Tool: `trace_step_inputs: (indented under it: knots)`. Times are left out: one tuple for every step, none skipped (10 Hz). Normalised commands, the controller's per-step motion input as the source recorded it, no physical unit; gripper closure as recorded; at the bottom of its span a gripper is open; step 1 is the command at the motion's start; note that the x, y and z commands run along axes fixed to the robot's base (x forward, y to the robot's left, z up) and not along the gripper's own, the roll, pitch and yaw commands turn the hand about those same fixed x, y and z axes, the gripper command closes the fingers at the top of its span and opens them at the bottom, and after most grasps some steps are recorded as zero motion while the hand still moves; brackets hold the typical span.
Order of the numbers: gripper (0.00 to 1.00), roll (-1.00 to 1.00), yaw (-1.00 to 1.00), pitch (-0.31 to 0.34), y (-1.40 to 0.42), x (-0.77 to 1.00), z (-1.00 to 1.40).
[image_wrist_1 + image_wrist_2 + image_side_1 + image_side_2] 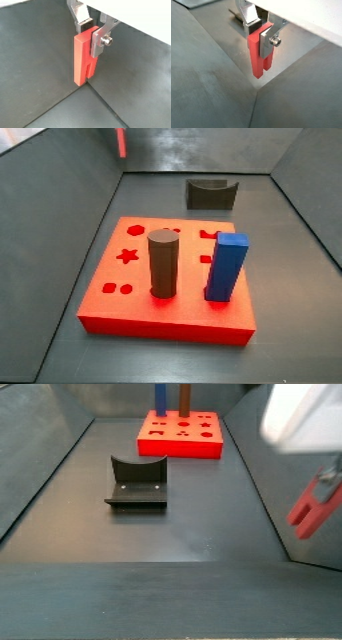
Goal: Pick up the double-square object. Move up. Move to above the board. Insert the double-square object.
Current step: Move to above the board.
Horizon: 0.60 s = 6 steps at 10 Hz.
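Hand point(94, 31) raised by the wall, clamped on the upright double-square object point(84, 57).

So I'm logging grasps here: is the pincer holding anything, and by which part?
Yes. The pincer is shut on the red bar, gripping its upper end; the rest hangs below the fingers, clear of the floor.

Between the bare silver metal fingers point(100, 41) of the gripper point(89, 31), at the enclosure's edge, the double-square object point(84, 57) is seen as smooth matt red plastic. The same matt red finish is shown by the board point(171, 318), while the floor point(174, 534) is seen as dull grey with faint scuffs.
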Motion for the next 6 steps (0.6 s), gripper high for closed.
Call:
trace_step_inputs:
  knots:
    - [1.0,-0.13,0.07,-0.216,0.07,-0.32,1.0]
    - [1.0,-0.08,0.02,-0.078,0.07,-0.31,1.0]
    - [1.0,-0.06,0.01,-0.027,0.07,-0.31,1.0]
    - [1.0,-0.02,0.0,0.032,0.07,-0.33,1.0]
    - [1.0,0.0,0.0,0.066,0.06,-0.37,1.0]
    - [1.0,0.02,0.01,0.07,0.05,-0.4,1.0]
